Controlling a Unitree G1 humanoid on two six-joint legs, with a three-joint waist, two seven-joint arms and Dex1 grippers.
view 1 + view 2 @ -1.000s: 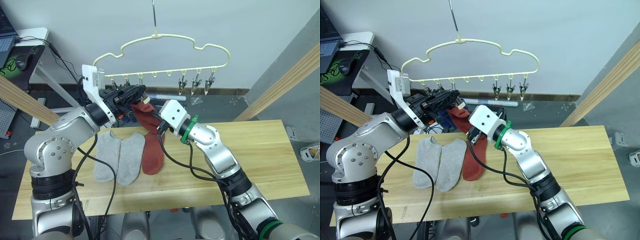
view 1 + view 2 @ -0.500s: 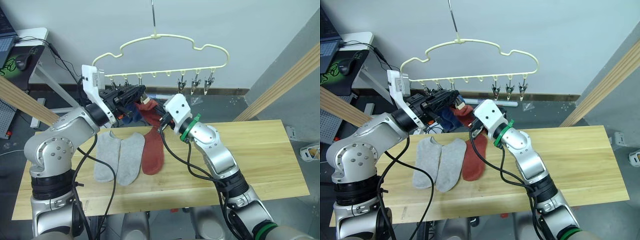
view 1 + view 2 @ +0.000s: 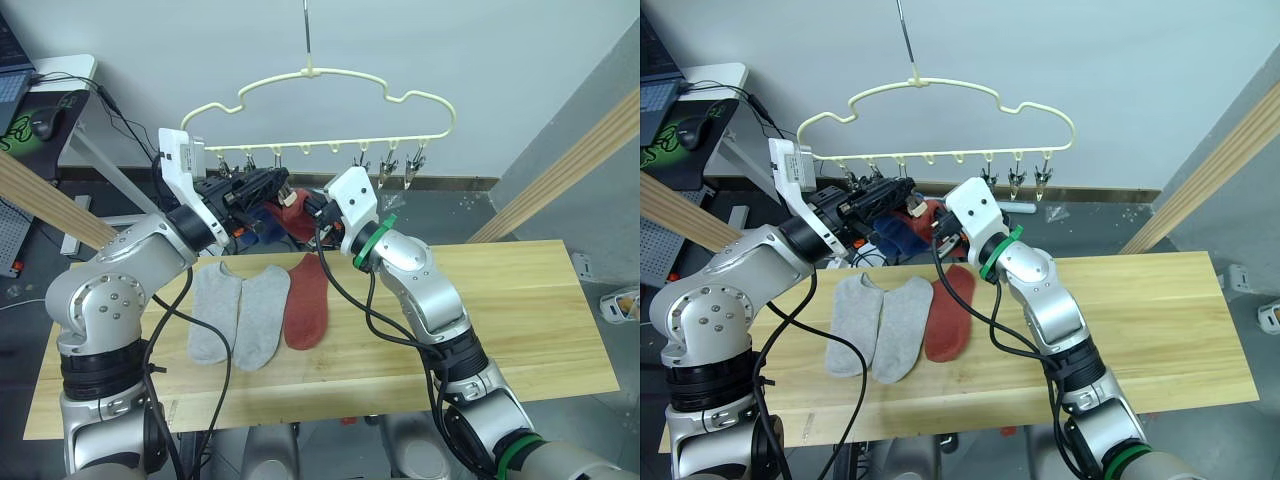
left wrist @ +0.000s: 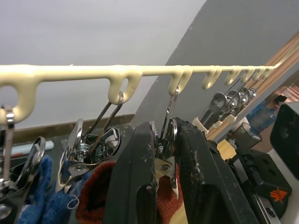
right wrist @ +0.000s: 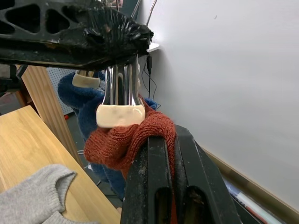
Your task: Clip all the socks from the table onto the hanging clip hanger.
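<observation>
Under clip hanger (image 3: 320,105): right hand (image 5: 170,154) grips red sock (image 5: 128,140); left hand (image 4: 161,154) squeezes clip (image 4: 163,144)

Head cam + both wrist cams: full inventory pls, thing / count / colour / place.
clip hanger: 1, pale yellow, hung by a metal hook above the table's far edge
free clips: 3, silver, right end of the hanger's row
grey socks: 2, light grey, flat side by side on the table
red sock on table: 1, red, flat beside the grey pair
lifted red sock: 1, red, raised to a clip
blue socks: dark blue, hanging from clips beside the red one, count unclear
table: 1, light wood
mouse: 1, black, on the side desk
left gripper: squeezing a clip
right gripper: shut on the lifted red sock
</observation>
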